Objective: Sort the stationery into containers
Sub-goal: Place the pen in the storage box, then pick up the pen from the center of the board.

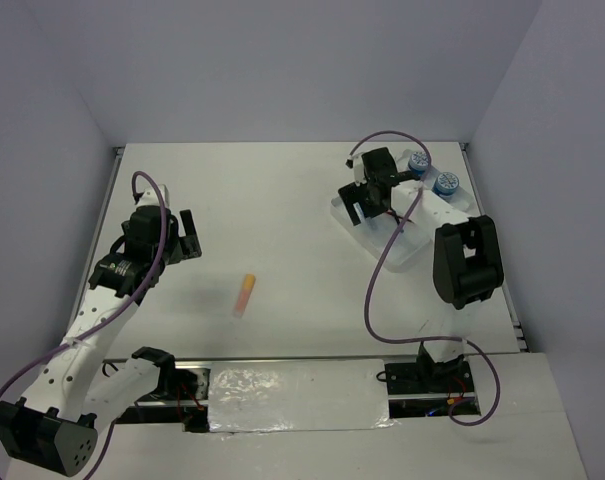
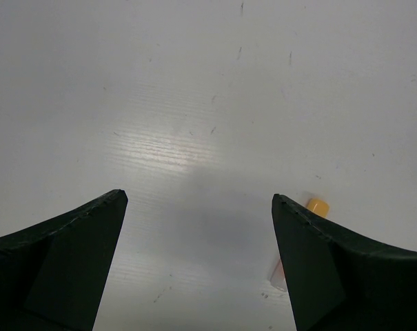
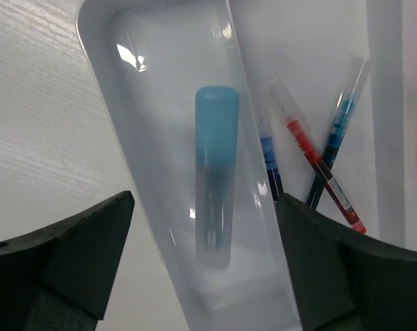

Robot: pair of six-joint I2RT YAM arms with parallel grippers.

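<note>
A pink-orange tube (image 1: 244,295) lies on the table mid-left; its orange cap (image 2: 318,206) shows by my left gripper's right finger. My left gripper (image 1: 187,236) is open and empty, up-left of the tube (image 2: 198,200). The white divided tray (image 1: 407,240) stands at the right, with two blue jars (image 1: 432,173) at its far end. My right gripper (image 1: 367,205) is open over the tray's left compartment (image 3: 112,83), where a light-blue bar (image 3: 216,172) lies between the fingers (image 3: 205,200). Red and blue pens (image 3: 318,165) lie in the compartment beside it.
Grey walls enclose the table on three sides. A white taped strip (image 1: 297,393) and the arm bases run along the near edge. The right arm's black body (image 1: 466,260) hangs to the right of the tray's near end.
</note>
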